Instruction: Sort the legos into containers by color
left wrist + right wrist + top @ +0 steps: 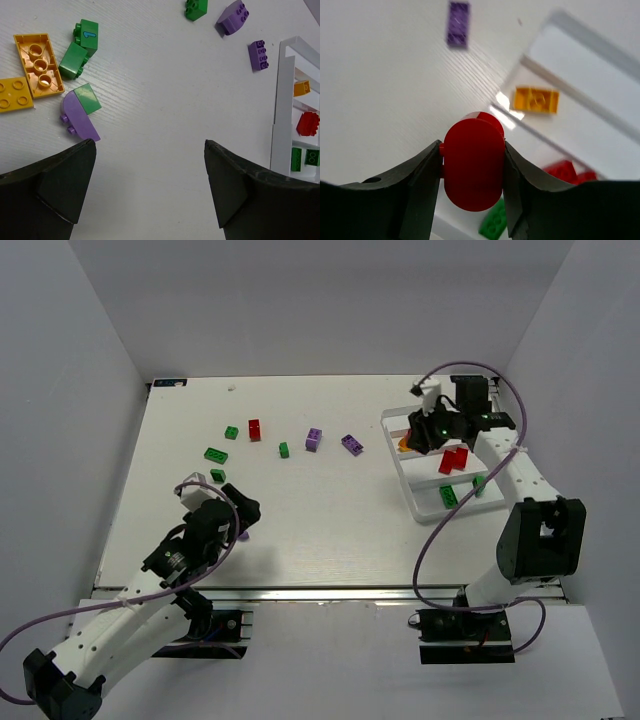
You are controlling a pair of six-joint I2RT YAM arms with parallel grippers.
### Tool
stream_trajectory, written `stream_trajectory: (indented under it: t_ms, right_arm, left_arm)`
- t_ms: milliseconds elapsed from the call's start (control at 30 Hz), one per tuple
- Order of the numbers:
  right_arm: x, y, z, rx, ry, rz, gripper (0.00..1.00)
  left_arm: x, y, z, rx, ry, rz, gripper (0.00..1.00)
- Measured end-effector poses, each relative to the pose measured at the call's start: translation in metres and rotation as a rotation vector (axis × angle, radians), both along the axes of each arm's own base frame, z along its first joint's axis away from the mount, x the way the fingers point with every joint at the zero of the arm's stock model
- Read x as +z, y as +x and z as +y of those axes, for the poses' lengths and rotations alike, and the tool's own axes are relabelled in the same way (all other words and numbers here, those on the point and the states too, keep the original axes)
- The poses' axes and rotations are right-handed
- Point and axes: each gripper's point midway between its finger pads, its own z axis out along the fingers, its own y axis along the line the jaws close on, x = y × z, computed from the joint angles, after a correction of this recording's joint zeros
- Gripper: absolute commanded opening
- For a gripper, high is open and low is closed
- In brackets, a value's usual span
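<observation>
Right gripper [432, 430] is clamping a red rounded lego [473, 172] between its jaws, hanging over the white tray [404, 472] at right of the top view. Left gripper [149, 145] is gaping wide, gripping nothing, hovering at lower left beside loose legos [77, 120] in purple, green and orange.

You look down on the whole worktop [320, 530] from above and behind; each wrist view hangs close, both sharing the white tray [280, 100].
</observation>
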Motion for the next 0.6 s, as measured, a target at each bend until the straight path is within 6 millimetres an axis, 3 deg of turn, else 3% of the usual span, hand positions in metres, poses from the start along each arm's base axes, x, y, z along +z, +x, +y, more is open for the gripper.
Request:
stream_trajectory:
  t_ms: [100, 167, 400, 500, 533, 600]
  right_arm:
    - [-0.039, 0.004, -0.048, -0.170, -0.021, 0.136, 0.00]
    - [-0.056, 0.007, -0.065, -0.251, -0.026, 0.195, 0.00]
    - [-0.093, 0.010, -0.077, -0.379, 0.000, 0.336, 0.12]
    - [-0.103, 0.017, -0.080, -0.413, 0.010, 0.369, 0.26]
    - [-0.106, 0.020, -0.081, -0.424, 0.012, 0.375, 0.39]
    - [-0.113, 0.024, -0.083, -0.441, 0.008, 0.386, 0.54]
  left_arm:
    - [-0.001, 0.001, -0.002, -0.006, -0.005, -0.001, 0.98]
    - [-0.002, 0.002, -0.003, -0.009, -0.004, 0.002, 0.98]
    - [-0.004, 0.003, -0.006, -0.013, -0.004, 0.012, 0.98]
    - [-0.003, 0.002, -0.005, -0.011, -0.012, 0.006, 0.98]
    - [-0.002, 0.002, -0.005, -0.009, -0.016, 0.004, 0.98]
    - [0.000, 0.000, -0.004, -0.006, -0.025, -0.002, 0.98]
